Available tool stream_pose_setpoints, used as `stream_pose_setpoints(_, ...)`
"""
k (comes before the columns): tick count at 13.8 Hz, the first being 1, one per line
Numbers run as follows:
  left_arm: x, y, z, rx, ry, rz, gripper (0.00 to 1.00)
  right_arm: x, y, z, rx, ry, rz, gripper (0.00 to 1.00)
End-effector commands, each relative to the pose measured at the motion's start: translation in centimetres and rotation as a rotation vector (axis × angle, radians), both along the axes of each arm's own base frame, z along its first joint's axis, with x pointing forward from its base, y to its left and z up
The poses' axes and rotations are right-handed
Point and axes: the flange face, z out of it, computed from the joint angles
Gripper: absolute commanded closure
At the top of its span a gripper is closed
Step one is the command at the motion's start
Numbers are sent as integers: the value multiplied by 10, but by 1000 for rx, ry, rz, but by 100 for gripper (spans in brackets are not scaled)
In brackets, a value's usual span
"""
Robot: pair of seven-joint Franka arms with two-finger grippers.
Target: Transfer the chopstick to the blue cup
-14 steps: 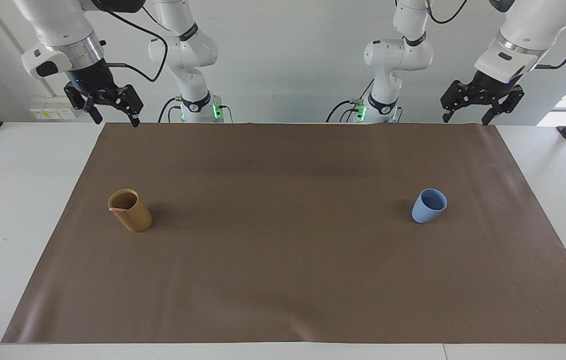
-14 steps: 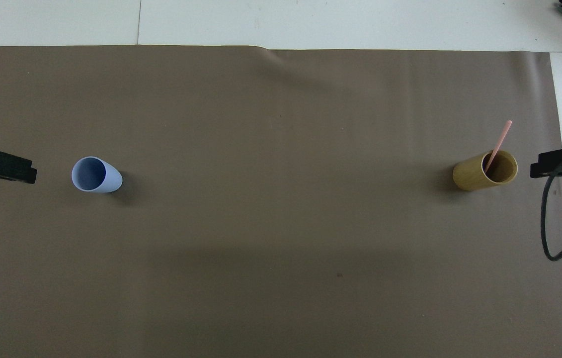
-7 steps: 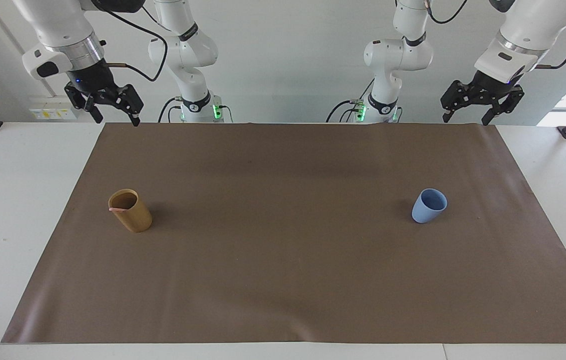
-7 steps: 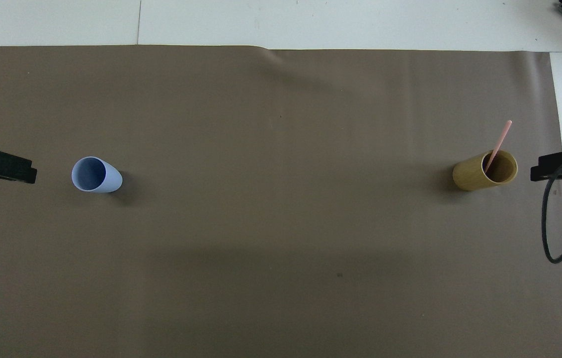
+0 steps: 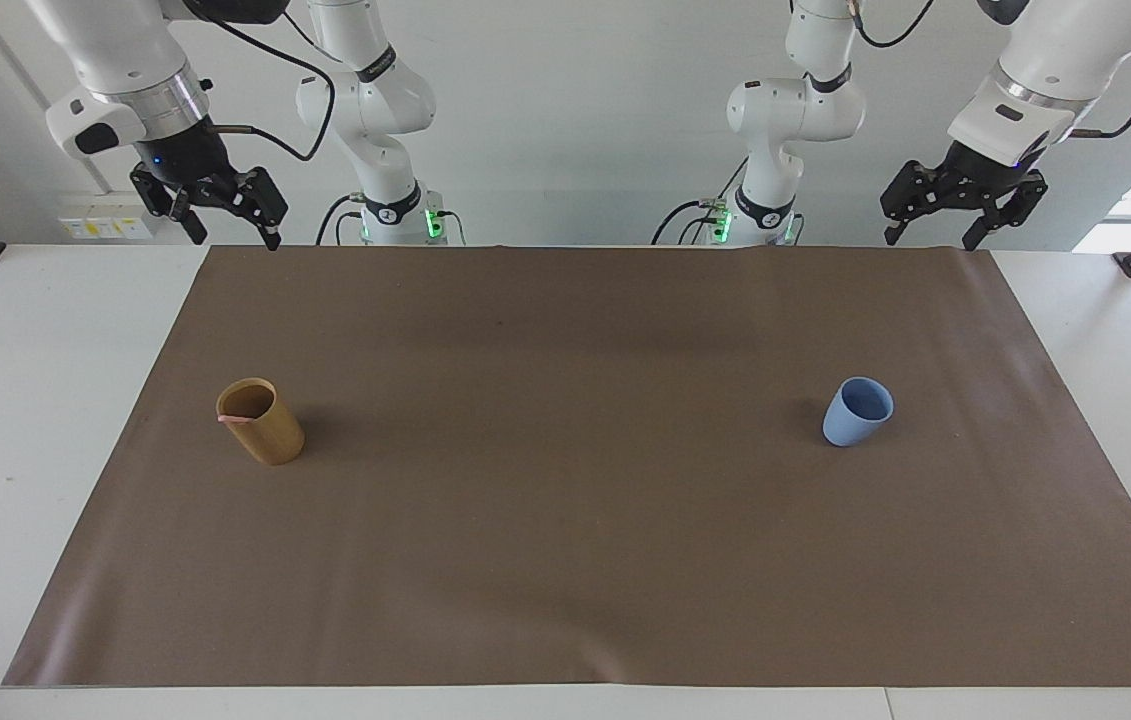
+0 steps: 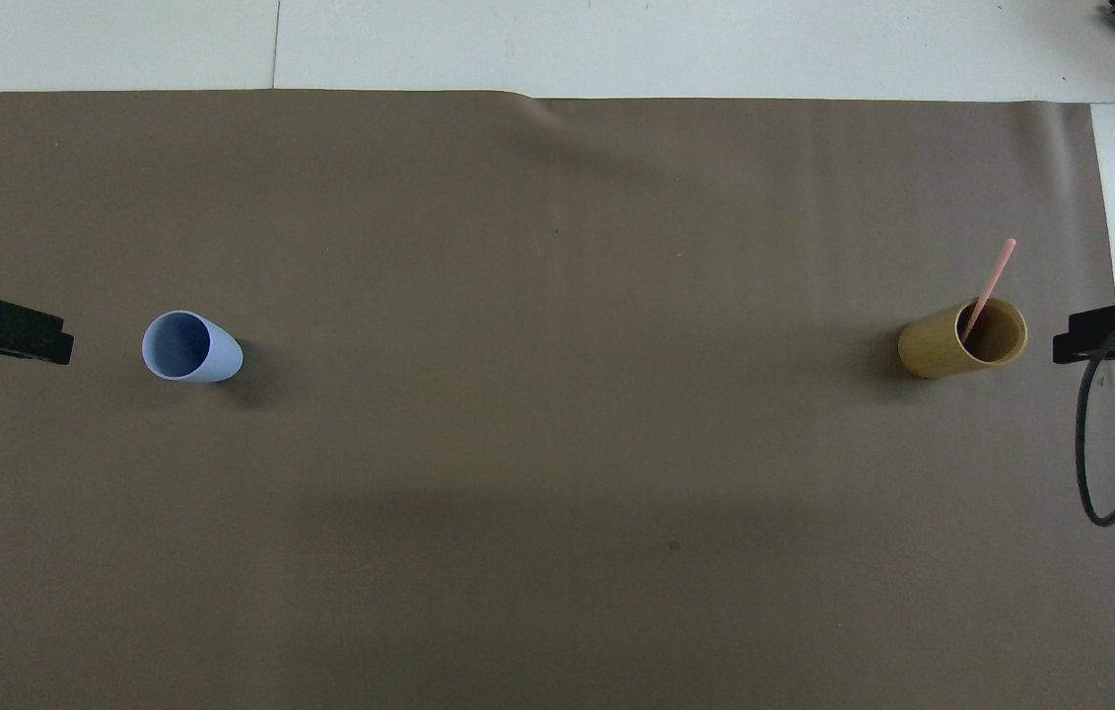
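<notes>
Brown mat (image 5: pixel 565 520), pink chopstick (image 6: pixel 989 284) (pencil-slim)

Left claw (image 5: pixel 935 238), right claw (image 5: pixel 233 240) raised, fingers apart, empty.

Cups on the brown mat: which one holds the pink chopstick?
The tan bamboo-coloured cup, toward the right arm's end; the chopstick leans out of it. The blue cup stands empty.

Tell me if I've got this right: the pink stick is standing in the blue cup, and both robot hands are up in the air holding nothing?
Not quite. In the overhead view the chopstick stands in the tan cup; the blue cup is empty. The left gripper and right gripper are indeed raised and empty.
</notes>
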Motion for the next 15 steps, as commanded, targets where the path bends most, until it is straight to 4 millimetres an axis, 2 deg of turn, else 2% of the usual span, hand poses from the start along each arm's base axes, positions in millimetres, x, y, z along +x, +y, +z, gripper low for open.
stream_pose_setpoints(1, -8, 4, 1, 3, 5, 2, 0, -6, -1, 4, 3, 2, 4, 0)
stream_pose_setpoints(15, -8, 4, 1, 3, 5, 0, 0, -8, -3, 1, 6, 7, -1, 0)
